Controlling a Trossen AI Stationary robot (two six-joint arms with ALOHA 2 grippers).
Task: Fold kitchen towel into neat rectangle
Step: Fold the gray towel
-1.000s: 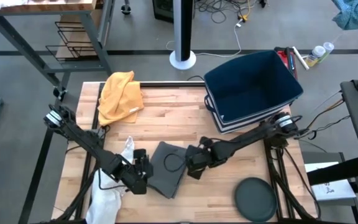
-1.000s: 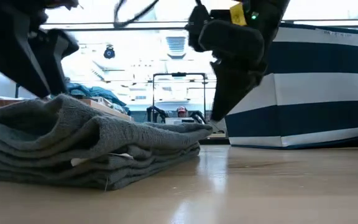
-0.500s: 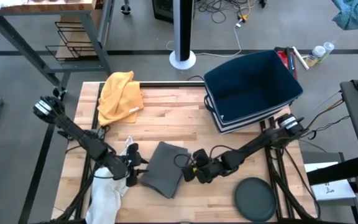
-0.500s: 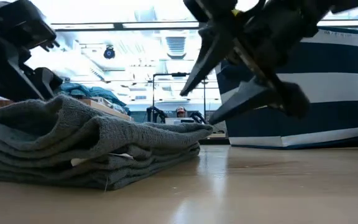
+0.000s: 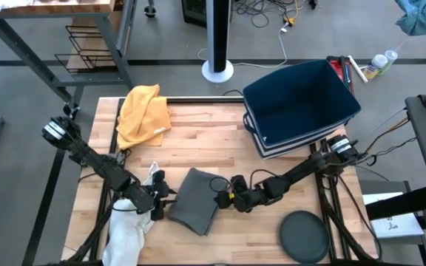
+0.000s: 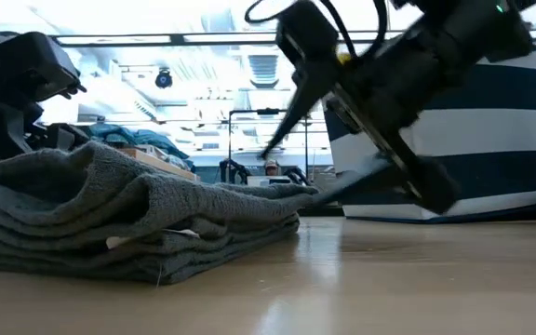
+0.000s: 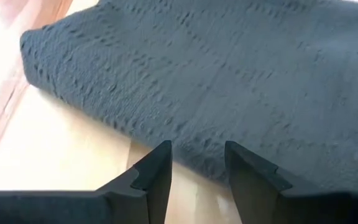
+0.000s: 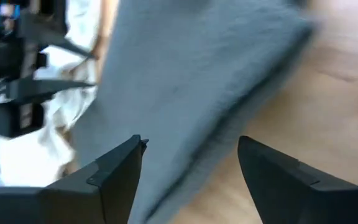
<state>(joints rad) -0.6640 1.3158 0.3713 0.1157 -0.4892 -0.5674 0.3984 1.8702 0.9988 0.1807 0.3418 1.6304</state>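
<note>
The grey kitchen towel lies folded in several layers near the middle of the table's near half, also seen as a flat stack in the low view. My left gripper is open, low at the towel's left edge, its fingertips just short of it. My right gripper stands wide open at the towel's right edge. In the low view one finger is above that edge and the other is beside it. I see no touch by either gripper.
A yellow cloth lies at the far left and a white cloth hangs over the near left corner, close to my left arm. A blue striped bin stands at the far right, and a dark round disc lies near the front right.
My right gripper has opened wide, rolled about its own axis and shifted a little at about the same height, staying near the towel's right edge. My left gripper has come down and drawn back a little toward the table's left edge, off the towel. The towel has stayed where it was.
</note>
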